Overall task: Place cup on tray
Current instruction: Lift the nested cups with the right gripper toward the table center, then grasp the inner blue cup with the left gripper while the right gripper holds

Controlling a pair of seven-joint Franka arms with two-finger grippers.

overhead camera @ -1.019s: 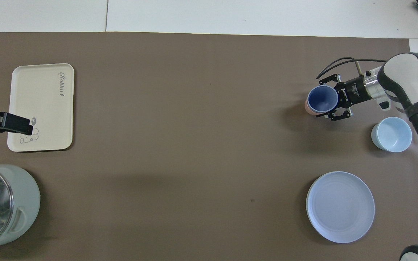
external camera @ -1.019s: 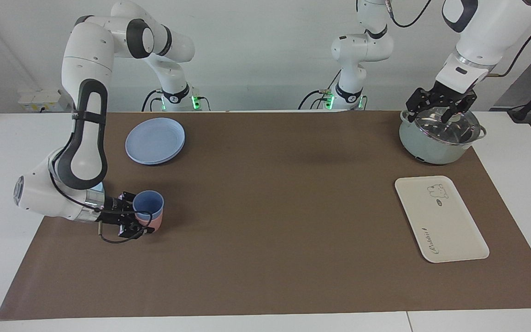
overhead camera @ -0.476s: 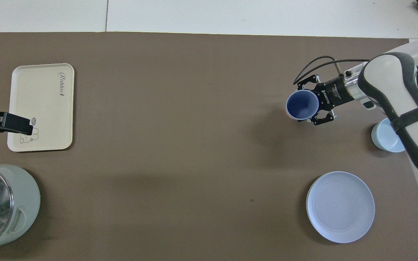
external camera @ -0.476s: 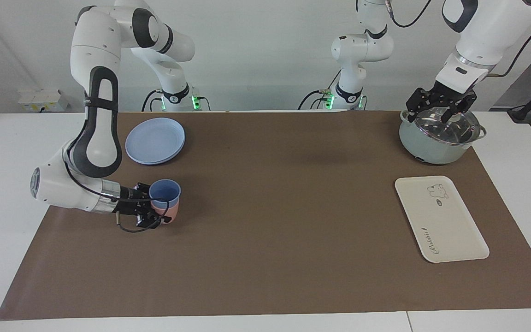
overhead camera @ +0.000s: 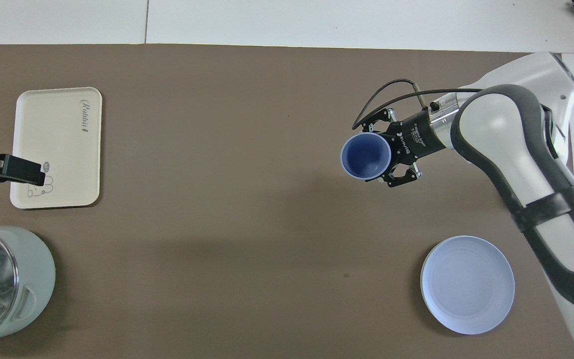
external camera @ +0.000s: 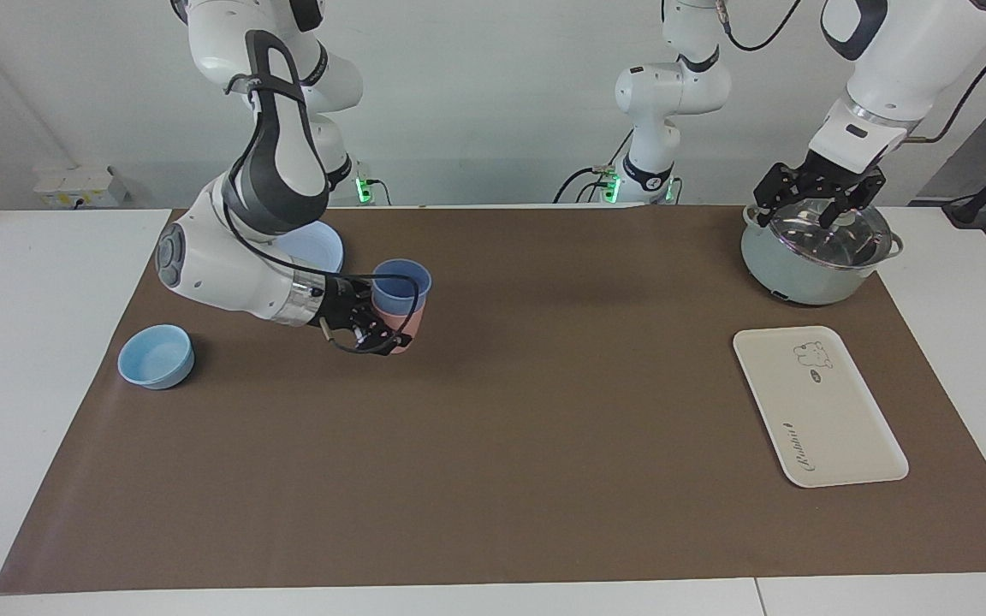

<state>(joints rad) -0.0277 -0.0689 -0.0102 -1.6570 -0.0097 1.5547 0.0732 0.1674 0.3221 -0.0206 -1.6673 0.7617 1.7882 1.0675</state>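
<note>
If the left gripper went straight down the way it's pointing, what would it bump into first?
Most likely the cream tray. The left gripper hangs roughly above it, pointing down with open jaws, and nothing shows in between.

2 cups (external camera: 401, 287), 1 tray (external camera: 818, 406), 1 bowl (external camera: 156, 356)

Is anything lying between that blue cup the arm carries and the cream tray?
Nothing: only bare brown mat between the blue cup and cream tray, in both views.
</note>
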